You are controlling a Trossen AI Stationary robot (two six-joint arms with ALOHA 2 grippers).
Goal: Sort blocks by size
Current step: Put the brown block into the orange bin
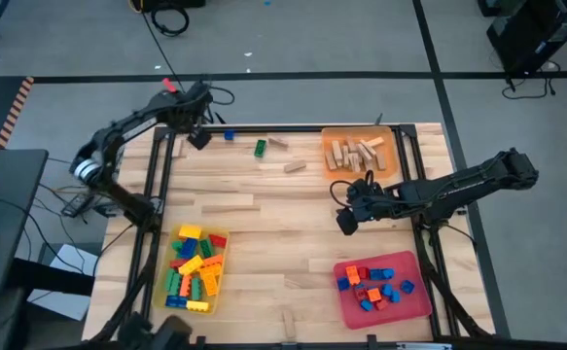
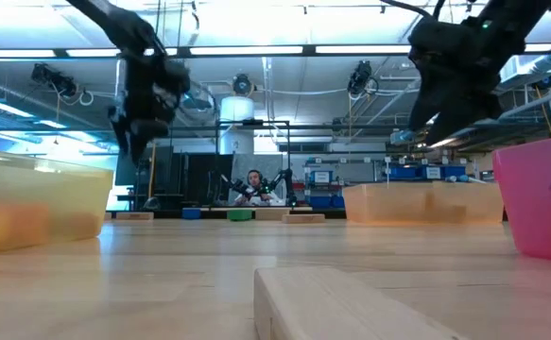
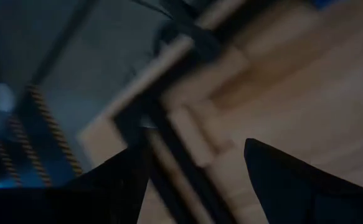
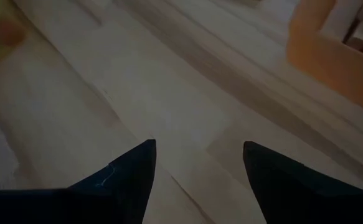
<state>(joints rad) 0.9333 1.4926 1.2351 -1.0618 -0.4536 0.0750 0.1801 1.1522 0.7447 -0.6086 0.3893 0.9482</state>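
Note:
Loose blocks lie flat on the far part of the table: a blue one (image 1: 229,135), a green one (image 1: 260,149) and three tan wooden pieces (image 1: 278,143) (image 1: 294,167). One more wooden piece lies near the front edge. My left gripper (image 1: 198,139) (image 3: 197,146) hangs open over the table's far left corner, just left of the blue block, with nothing between its fingers. My right gripper (image 1: 346,222) (image 4: 197,144) hangs open above bare wood right of the middle, below the orange tray (image 1: 328,146).
The orange tray holds wooden pieces. A yellow tray (image 1: 220,292) at the front left holds several mixed coloured bricks. A red tray (image 1: 414,301) at the front right holds small blue, orange and red bricks. A black frame (image 1: 157,175) borders the table. Bare wood spans the middle.

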